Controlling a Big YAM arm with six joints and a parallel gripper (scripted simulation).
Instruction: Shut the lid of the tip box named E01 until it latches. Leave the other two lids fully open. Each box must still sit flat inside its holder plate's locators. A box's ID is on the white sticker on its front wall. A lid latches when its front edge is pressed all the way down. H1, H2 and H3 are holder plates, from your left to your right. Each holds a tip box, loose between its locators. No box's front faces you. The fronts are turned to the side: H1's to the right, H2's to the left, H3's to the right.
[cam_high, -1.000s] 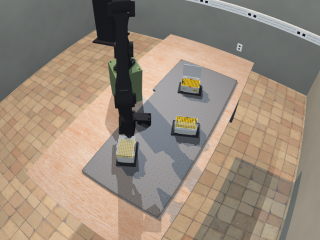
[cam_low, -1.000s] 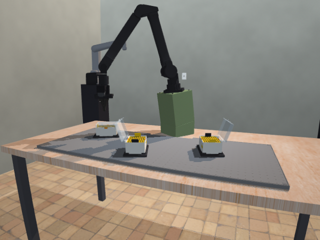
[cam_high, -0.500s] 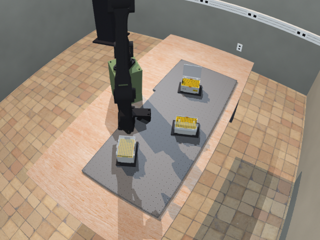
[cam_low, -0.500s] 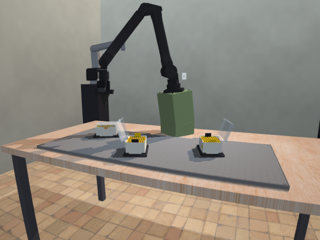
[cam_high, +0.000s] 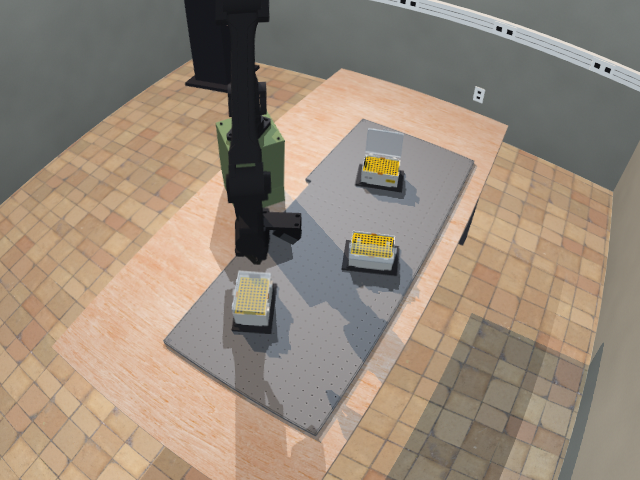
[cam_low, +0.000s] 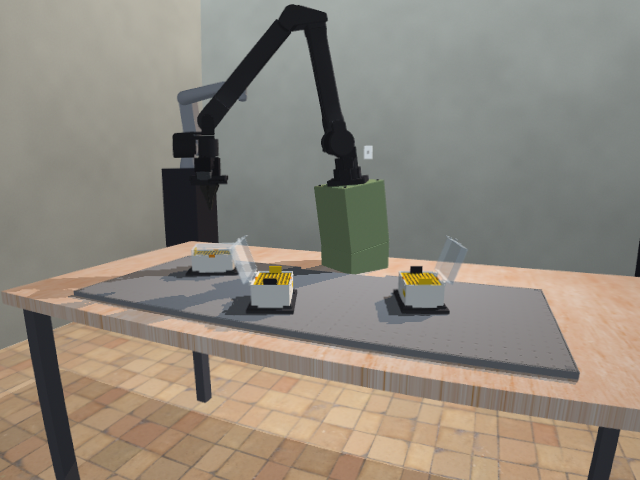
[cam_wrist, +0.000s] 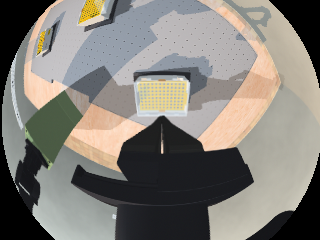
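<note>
Three white tip boxes with yellow tip racks sit on black holder plates; the box at the bench end under the arm (cam_high: 252, 299) has its clear lid down flat; the middle box (cam_high: 372, 250) and the far box (cam_high: 382, 170) keep their lids raised; stickers unreadable.
</note>
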